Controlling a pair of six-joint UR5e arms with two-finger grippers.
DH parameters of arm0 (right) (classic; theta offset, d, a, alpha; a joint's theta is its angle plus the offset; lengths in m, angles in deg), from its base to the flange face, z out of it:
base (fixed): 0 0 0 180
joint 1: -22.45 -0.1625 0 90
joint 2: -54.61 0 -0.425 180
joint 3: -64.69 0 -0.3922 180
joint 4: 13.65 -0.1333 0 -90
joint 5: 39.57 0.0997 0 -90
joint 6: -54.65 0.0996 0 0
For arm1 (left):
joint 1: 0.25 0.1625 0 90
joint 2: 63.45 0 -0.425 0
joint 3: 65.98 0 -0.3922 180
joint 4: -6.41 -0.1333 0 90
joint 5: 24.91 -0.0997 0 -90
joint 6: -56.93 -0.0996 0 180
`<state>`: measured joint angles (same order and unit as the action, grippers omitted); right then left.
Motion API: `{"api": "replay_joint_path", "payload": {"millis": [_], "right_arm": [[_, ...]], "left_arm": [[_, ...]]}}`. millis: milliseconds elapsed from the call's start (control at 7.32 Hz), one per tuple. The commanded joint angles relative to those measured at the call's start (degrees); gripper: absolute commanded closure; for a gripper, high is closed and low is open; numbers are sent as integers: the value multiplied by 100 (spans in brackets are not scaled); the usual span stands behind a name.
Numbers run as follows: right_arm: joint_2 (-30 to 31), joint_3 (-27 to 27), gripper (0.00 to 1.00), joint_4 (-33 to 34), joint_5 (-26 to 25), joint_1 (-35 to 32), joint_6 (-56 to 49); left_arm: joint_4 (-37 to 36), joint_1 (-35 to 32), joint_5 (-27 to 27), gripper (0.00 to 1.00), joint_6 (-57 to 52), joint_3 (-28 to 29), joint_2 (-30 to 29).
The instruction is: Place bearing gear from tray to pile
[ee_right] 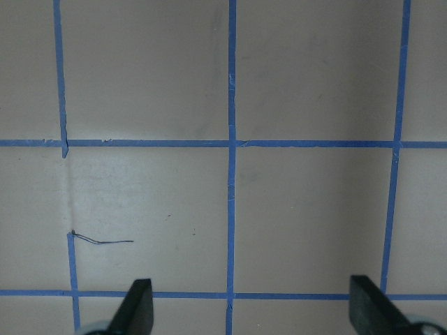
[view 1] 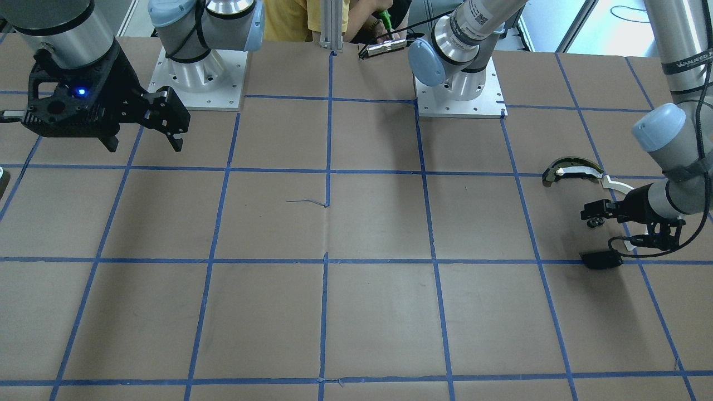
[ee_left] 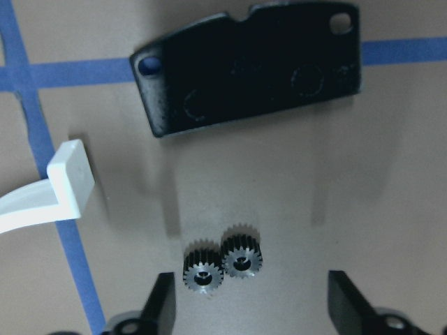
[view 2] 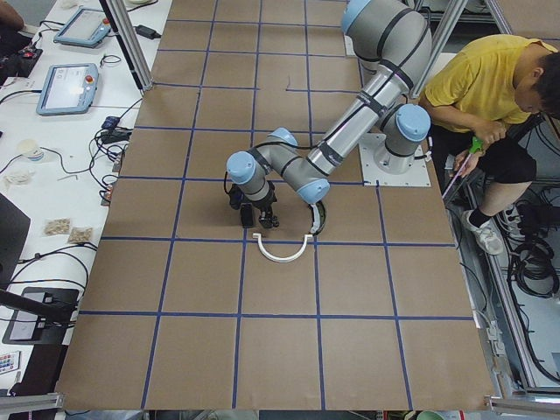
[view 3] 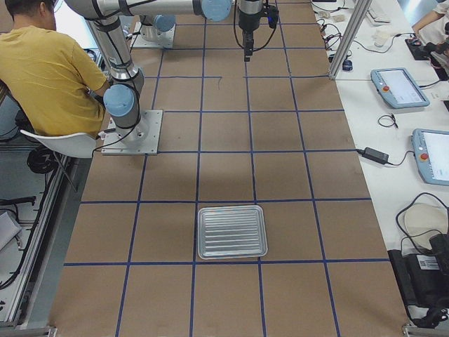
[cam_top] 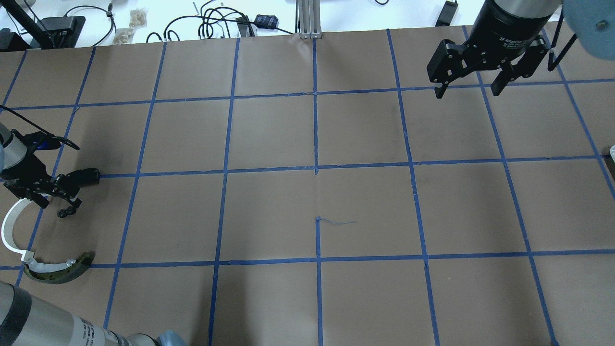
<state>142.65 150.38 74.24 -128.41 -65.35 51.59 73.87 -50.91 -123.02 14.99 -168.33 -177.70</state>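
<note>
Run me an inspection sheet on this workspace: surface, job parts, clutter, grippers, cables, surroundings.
Surface: brown paper table with a blue tape grid.
Job's things: two gears side by side on the table, near the black plate, white strip and olive piece; tray looks empty.
Clutter: a loose thread.
Grippers: left gripper open, above the gears; right gripper open, over bare table.
Cables: a cable at the left wrist; more on the bench.
Surroundings: person in yellow, seated by the robot's bases; pendants on a side bench.
</note>
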Motion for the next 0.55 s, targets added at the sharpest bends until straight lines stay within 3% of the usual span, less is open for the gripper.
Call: {"api": "replay_joint_path", "payload": {"millis": [0, 137, 273, 410], "right_arm": [[3, 0, 0, -9, -2, -9, -2], [-6, 9, 0, 0, -2, 0, -2], [-6, 0, 0, 0, -2, 0, -19], [-6, 0, 0, 0, 7, 0, -20]], "left_arm": [[414, -450, 11, 0, 272, 467, 262], [817, -680, 72, 0, 370, 862, 368], [1308, -926, 473, 0, 623, 1214, 491], [1383, -1372, 468, 0, 1148, 1435, 727]]}}
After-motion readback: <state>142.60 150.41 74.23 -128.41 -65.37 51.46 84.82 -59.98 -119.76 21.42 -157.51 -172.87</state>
